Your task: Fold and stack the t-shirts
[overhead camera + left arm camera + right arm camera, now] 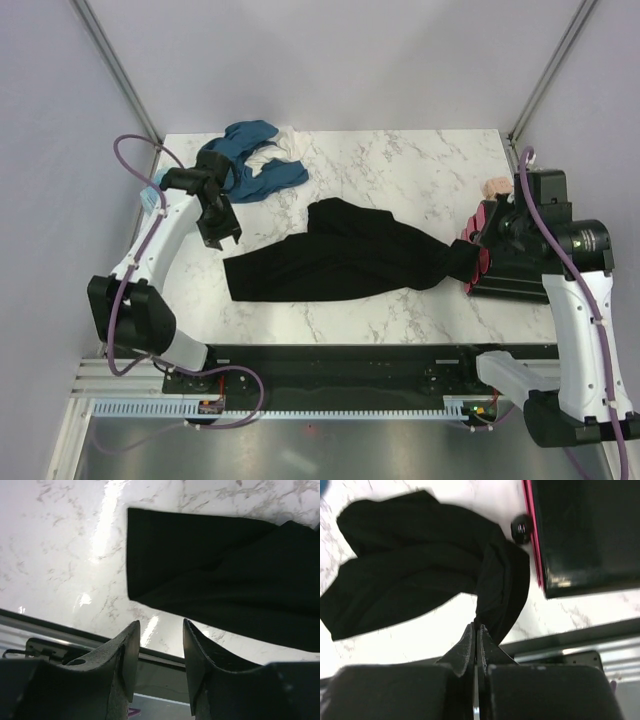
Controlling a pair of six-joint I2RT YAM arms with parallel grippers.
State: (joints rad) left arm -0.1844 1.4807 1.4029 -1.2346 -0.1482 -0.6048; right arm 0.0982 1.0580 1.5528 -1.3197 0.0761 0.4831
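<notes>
Centrally, a black t-shirt [340,262] lay stretched across the marble desk [400,170], its wider end toward the left and its right end drawn into a narrow bunch. The right tool [476,630] was pinched tight on that bunched end, the cloth hanging out from between its closed fingers high above the desk's near right part. The left tool [161,630] hovered over the desk just beyond the shirt's left edge, its fingers parted to a moderate gap with nothing between them and not touching the cloth.

Beside the right tool sat a glossy black box with a pink front. At the far left corner lay a crumpled pile, a teal-blue t-shirt [250,160] tangled with a white one [285,145]. A small pinkish-beige block [497,186] rested near the right edge, apart from the black t-shirt.
</notes>
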